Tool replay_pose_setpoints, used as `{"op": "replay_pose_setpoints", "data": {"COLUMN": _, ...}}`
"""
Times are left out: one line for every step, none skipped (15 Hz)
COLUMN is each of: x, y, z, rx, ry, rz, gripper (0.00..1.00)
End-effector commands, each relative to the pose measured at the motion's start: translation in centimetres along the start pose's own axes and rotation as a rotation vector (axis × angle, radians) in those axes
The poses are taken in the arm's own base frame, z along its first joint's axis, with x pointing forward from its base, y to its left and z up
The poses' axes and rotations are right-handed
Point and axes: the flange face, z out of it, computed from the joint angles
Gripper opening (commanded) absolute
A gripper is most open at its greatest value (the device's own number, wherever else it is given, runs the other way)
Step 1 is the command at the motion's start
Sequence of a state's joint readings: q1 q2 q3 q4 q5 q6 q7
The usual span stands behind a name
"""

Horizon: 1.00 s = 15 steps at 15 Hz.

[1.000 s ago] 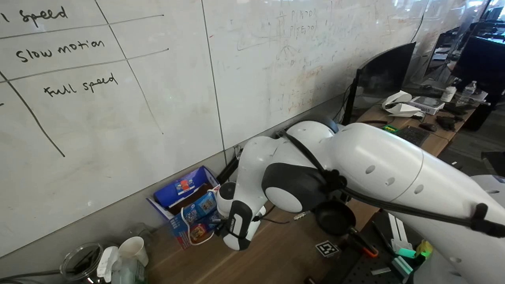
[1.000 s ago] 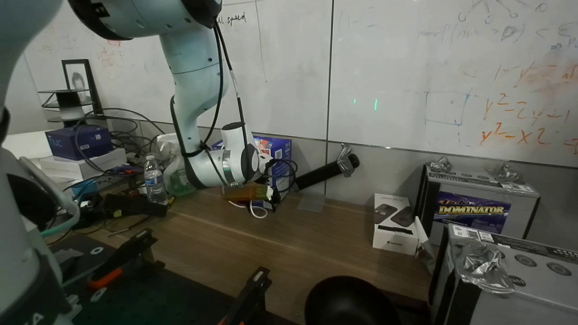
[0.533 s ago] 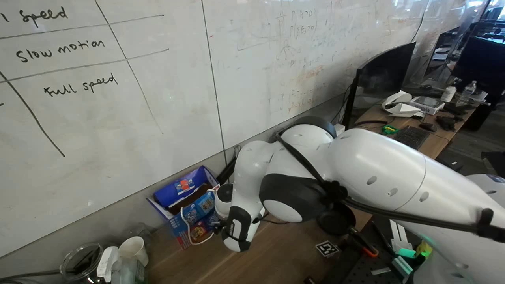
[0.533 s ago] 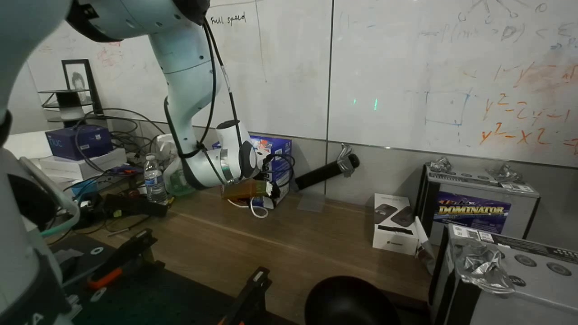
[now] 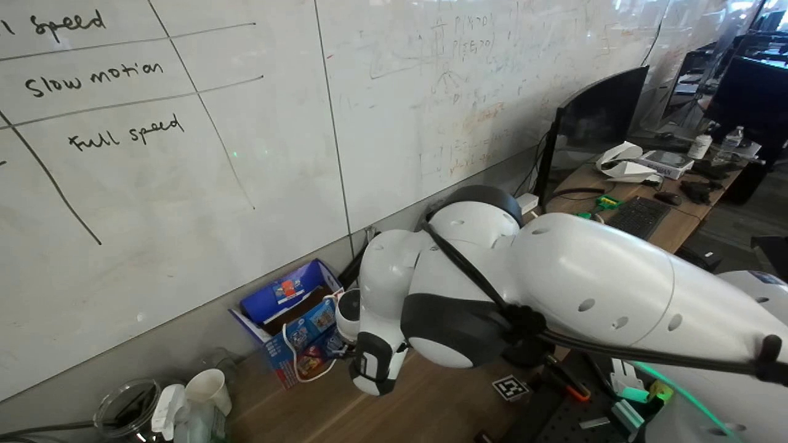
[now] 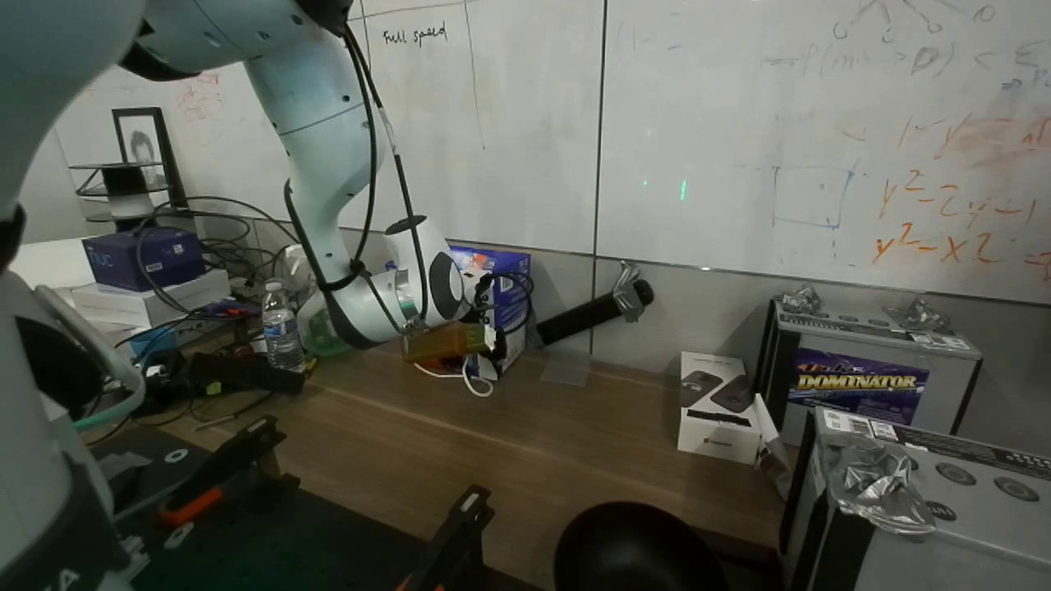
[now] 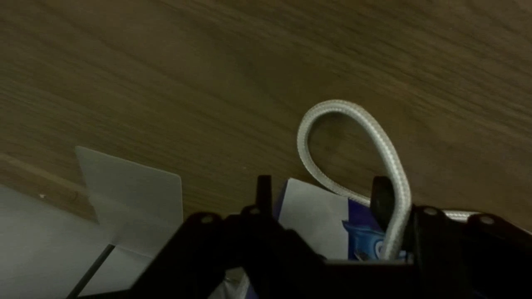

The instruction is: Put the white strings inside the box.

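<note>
Standing open on the wooden table [image 6: 575,460], the blue box [image 5: 311,326] has the whiteboard [image 5: 277,135] behind it, a paper cup [image 5: 208,391] near it, and a grey case [image 6: 870,394] and black pan [image 6: 636,550] well apart from it; white strings [image 7: 402,195] hang outside it, along its printed front, one loop out over the table; the gripper [image 7: 322,189], also before it, has its jaws apart, string crossing one finger [image 7: 379,193]

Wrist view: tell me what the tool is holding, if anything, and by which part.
Nothing is held: the tool stands open, and the white braided cord passes in front of one finger, not pinched.
</note>
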<state>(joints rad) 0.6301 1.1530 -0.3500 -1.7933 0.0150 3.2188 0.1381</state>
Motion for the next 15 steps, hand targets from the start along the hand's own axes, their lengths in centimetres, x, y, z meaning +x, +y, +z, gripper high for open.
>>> {"op": "replay_pose_setpoints", "data": {"x": -0.2, "y": 0.1, "z": -1.0, "rx": -0.039, "ry": 0.027, "rz": -0.003, "gripper": 0.33}}
{"op": "replay_pose_setpoints", "data": {"x": -0.3, "y": 0.1, "z": -1.1, "rx": -0.045, "ry": 0.027, "rz": -0.006, "gripper": 0.27}}
{"op": "replay_pose_setpoints", "data": {"x": -0.3, "y": 0.1, "z": -1.2, "rx": -0.048, "ry": 0.021, "rz": -0.01, "gripper": 0.19}}
{"op": "replay_pose_setpoints", "data": {"x": -0.3, "y": 0.0, "z": -1.4, "rx": -0.05, "ry": 0.016, "rz": -0.011, "gripper": 0.11}}
{"op": "replay_pose_setpoints", "data": {"x": -0.2, "y": 0.0, "z": -1.6, "rx": -0.058, "ry": 0.02, "rz": -0.012, "gripper": 0.05}}
{"op": "replay_pose_setpoints", "data": {"x": -0.1, "y": 0.0, "z": -1.9, "rx": -0.065, "ry": 0.023, "rz": -0.014, "gripper": 0.0}}
{"op": "replay_pose_setpoints", "data": {"x": 0.1, "y": 0.0, "z": -2.2, "rx": -0.076, "ry": 0.031, "rz": -0.015, "gripper": 0.0}}
{"op": "replay_pose_setpoints", "data": {"x": 0.4, "y": 0.0, "z": -2.8, "rx": -0.088, "ry": 0.038, "rz": -0.015, "gripper": 0.0}}
{"op": "replay_pose_setpoints", "data": {"x": 0.7, "y": 0.0, "z": -3.3, "rx": -0.101, "ry": 0.047, "rz": -0.017, "gripper": 0.0}}
{"op": "replay_pose_setpoints", "data": {"x": 1.2, "y": -0.1, "z": -4.2, "rx": -0.125, "ry": 0.066, "rz": -0.019, "gripper": 0.0}}
{"op": "replay_pose_setpoints", "data": {"x": 1.5, "y": -0.1, "z": -4.8, "rx": -0.145, "ry": 0.08, "rz": -0.026, "gripper": 0.0}}
{"op": "replay_pose_setpoints", "data": {"x": 1.8, "y": -0.3, "z": -5.6, "rx": -0.167, "ry": 0.097, "rz": -0.032, "gripper": 0.0}}
{"op": "replay_pose_setpoints", "data": {"x": 2.1, "y": -0.5, "z": -6.5, "rx": -0.186, "ry": 0.112, "rz": -0.036, "gripper": 0.0}}
{"op": "replay_pose_setpoints", "data": {"x": 2.3, "y": -0.8, "z": -7.3, "rx": -0.205, "ry": 0.125, "rz": -0.041, "gripper": 0.0}}
{"op": "replay_pose_setpoints", "data": {"x": 2.6, "y": -1.1, "z": -8.2, "rx": -0.225, "ry": 0.143, "rz": -0.049, "gripper": 0.0}}
